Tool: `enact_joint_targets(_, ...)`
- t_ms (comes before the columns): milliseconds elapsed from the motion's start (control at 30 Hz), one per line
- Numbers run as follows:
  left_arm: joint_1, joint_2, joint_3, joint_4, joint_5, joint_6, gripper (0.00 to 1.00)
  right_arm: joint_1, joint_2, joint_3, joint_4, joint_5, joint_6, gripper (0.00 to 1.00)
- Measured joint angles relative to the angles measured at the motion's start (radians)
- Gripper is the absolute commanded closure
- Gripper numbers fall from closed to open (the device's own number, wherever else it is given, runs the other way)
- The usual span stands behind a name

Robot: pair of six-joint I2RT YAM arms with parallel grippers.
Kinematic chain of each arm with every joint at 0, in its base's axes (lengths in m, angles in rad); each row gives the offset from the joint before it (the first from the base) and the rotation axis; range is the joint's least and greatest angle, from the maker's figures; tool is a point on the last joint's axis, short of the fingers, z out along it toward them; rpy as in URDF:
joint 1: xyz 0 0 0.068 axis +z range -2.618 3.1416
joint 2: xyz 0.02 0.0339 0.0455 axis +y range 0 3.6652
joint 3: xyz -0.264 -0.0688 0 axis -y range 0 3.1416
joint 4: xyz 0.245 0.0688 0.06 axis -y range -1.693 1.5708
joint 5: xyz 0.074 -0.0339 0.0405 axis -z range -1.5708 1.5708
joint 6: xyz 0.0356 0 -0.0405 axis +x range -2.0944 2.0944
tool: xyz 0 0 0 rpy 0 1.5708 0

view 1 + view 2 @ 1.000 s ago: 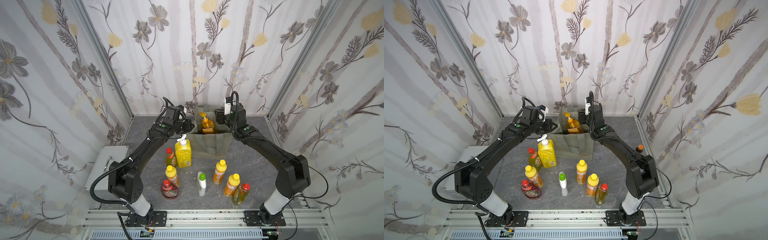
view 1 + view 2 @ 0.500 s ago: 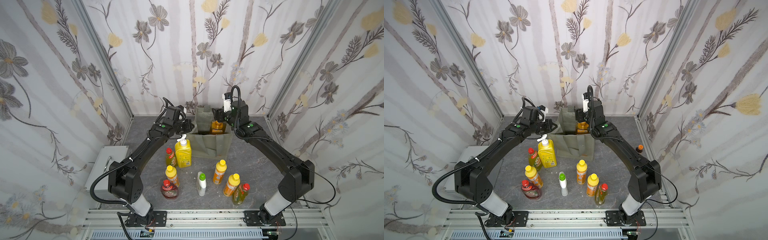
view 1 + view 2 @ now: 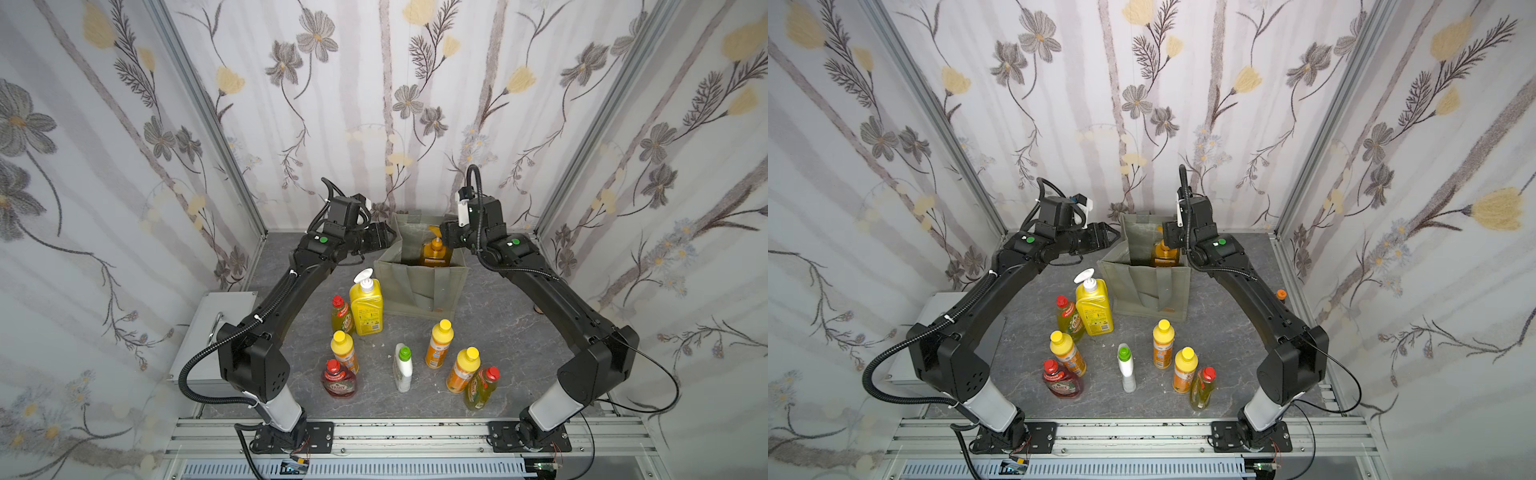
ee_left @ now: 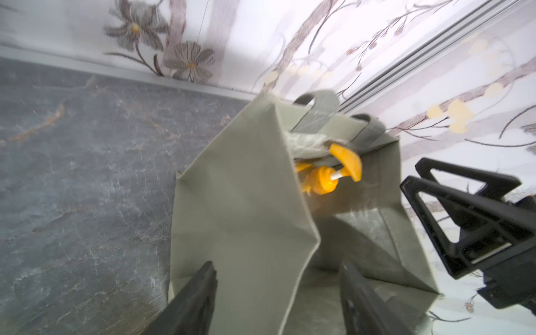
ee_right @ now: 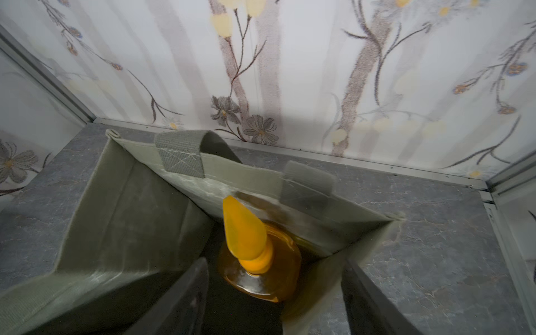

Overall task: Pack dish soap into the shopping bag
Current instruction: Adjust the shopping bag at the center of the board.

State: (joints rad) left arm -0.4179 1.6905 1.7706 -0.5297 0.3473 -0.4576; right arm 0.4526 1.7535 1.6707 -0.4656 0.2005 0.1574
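While both arms hang at the mouth of the shopping bag (image 3: 419, 286), we record the orange pump bottle (image 5: 261, 261) standing inside it, toward the far wall, gripped by nothing. The right fingers (image 5: 185, 298) are spread apart above the pump head. The left fingers (image 4: 200, 295) are likewise spread, one on each side of the bag's side wall in the wrist view, not pinching it. Hazards, in our judgement: a careless pull-back of the left fingers could snag that limp fabric and drag or fold the bag, and the right fingers could catch the spout and tip the bottle. The yellow pump bottle (image 3: 365, 305) stands on the counter (image 3: 498, 332) just beside the bag's front corner, exposed to a low arm sweep.
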Motion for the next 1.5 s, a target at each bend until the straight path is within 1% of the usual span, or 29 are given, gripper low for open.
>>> enact_joint_targets(67,-0.002,0.031,0.096,-0.041,-0.006,0.015,0.26,-0.027,-0.040,0.009,-0.027,-0.005,0.016,0.22)
enact_joint_targets(133,-0.004,0.069,0.192,-0.095,-0.014,0.037,0.21,-0.046,-0.057,0.029,-0.056,-0.024,0.036,0.21)
enact_joint_targets(233,-0.014,0.137,0.318,-0.177,-0.040,0.068,0.20,-0.053,-0.049,0.054,-0.116,-0.074,0.050,0.20)
enact_joint_targets(300,-0.027,0.178,0.359,-0.224,-0.053,0.096,0.20,-0.055,-0.032,0.066,-0.147,-0.108,0.060,0.19)
enact_joint_targets(433,-0.054,0.230,0.349,-0.298,-0.103,0.125,0.25,-0.054,0.018,0.070,-0.190,-0.147,0.078,0.19)
enact_joint_targets(500,-0.066,0.243,0.333,-0.313,-0.126,0.141,0.31,-0.051,0.043,0.071,-0.202,-0.158,0.084,0.21)
enact_joint_targets(533,-0.069,0.249,0.329,-0.312,-0.137,0.141,0.36,-0.048,0.056,0.072,-0.209,-0.158,0.085,0.26)
enact_joint_targets(600,-0.075,0.259,0.328,-0.311,-0.154,0.149,0.49,-0.044,0.079,0.081,-0.225,-0.157,0.085,0.36)
enact_joint_targets(633,-0.077,0.263,0.328,-0.311,-0.167,0.153,0.60,-0.043,0.091,0.088,-0.232,-0.157,0.086,0.42)
enact_joint_targets(667,-0.077,0.264,0.328,-0.311,-0.179,0.157,0.68,-0.042,0.103,0.097,-0.241,-0.156,0.087,0.50)
enact_joint_targets(767,-0.074,0.262,0.325,-0.310,-0.233,0.171,0.88,-0.041,0.124,0.118,-0.267,-0.147,0.092,0.69)
enact_joint_targets(867,-0.061,0.253,0.315,-0.311,-0.272,0.174,1.00,-0.042,0.131,0.136,-0.286,-0.139,0.092,0.86)
enact_joint_targets(967,-0.046,0.235,0.296,-0.312,-0.302,0.177,1.00,-0.041,0.145,0.175,-0.292,-0.135,0.090,0.94)
enact_joint_targets(1067,-0.038,0.209,0.272,-0.314,-0.322,0.175,1.00,-0.041,0.162,0.220,-0.308,-0.134,0.077,0.96)
enact_joint_targets(1300,-0.021,0.147,0.215,-0.314,-0.336,0.163,1.00,-0.053,0.188,0.272,-0.322,-0.134,0.045,0.97)
enact_joint_targets(1400,-0.022,0.134,0.209,-0.314,-0.317,0.160,1.00,-0.061,0.191,0.270,-0.322,-0.127,0.038,0.97)
enact_joint_targets(1500,-0.022,0.132,0.210,-0.313,-0.294,0.153,1.00,-0.062,0.178,0.229,-0.310,-0.120,0.032,0.96)
